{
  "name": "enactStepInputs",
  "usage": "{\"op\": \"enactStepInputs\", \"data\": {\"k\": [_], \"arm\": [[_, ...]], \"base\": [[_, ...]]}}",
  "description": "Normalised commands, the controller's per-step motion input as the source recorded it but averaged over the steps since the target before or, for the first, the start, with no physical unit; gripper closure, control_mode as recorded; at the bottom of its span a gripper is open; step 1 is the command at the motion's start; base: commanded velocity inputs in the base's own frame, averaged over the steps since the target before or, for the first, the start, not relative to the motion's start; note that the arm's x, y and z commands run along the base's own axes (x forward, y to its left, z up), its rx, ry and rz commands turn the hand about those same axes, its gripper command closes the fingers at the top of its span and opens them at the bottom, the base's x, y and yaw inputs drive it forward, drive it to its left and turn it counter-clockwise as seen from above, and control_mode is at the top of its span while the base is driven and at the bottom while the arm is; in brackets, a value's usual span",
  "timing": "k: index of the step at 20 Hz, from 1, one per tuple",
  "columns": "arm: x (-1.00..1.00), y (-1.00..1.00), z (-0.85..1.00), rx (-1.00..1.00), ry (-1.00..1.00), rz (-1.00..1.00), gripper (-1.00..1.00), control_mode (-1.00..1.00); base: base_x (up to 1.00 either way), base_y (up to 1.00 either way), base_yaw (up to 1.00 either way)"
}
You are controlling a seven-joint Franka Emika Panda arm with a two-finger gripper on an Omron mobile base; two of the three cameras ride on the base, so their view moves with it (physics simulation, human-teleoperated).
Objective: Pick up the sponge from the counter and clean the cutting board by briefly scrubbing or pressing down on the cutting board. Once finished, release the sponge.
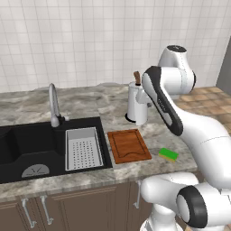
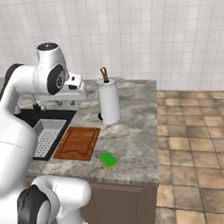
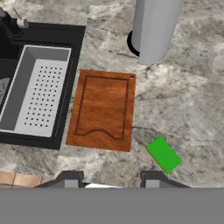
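Observation:
The green sponge (image 3: 164, 154) lies flat on the marbled counter (image 3: 188, 100), just right of the cutting board's near corner and close to the counter's front edge. The reddish-brown cutting board (image 3: 103, 109) rests between the sink and the sponge, with nothing on it. My gripper (image 3: 111, 179) hangs high above the counter's front edge, open, fingertips wide apart and nothing between them. From the base views, the sponge (image 1: 168, 154) (image 2: 108, 160) sits beside the board (image 1: 129, 145) (image 2: 78, 142), and my hand is held up near the paper towel roll, well above both.
A white paper towel roll (image 3: 155, 28) (image 1: 136, 103) stands upright behind the board. The black sink (image 1: 27, 144) holds a grey perforated tray (image 3: 37, 96), with a faucet (image 1: 54, 106) behind it. The counter ends on the right at a tiled floor (image 2: 197, 150).

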Motion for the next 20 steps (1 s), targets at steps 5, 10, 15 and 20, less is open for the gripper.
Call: {"op": "enactStepInputs", "data": {"k": [5,10,15,20], "arm": [[0.0,0.0,-0.08,-0.01,0.0,0.0,-1.0,-1.0],[-0.01,-0.12,-0.18,0.02,0.0,0.01,-1.0,-1.0],[-0.03,-0.41,-0.21,0.04,0.0,0.08,-1.0,-1.0],[-0.03,-0.49,-0.38,0.0,0.0,0.11,-1.0,-1.0]], "base": [[0.0,0.0,0.0],[0.0,0.0,0.0],[0.0,0.0,0.0],[0.0,0.0,0.0]]}}
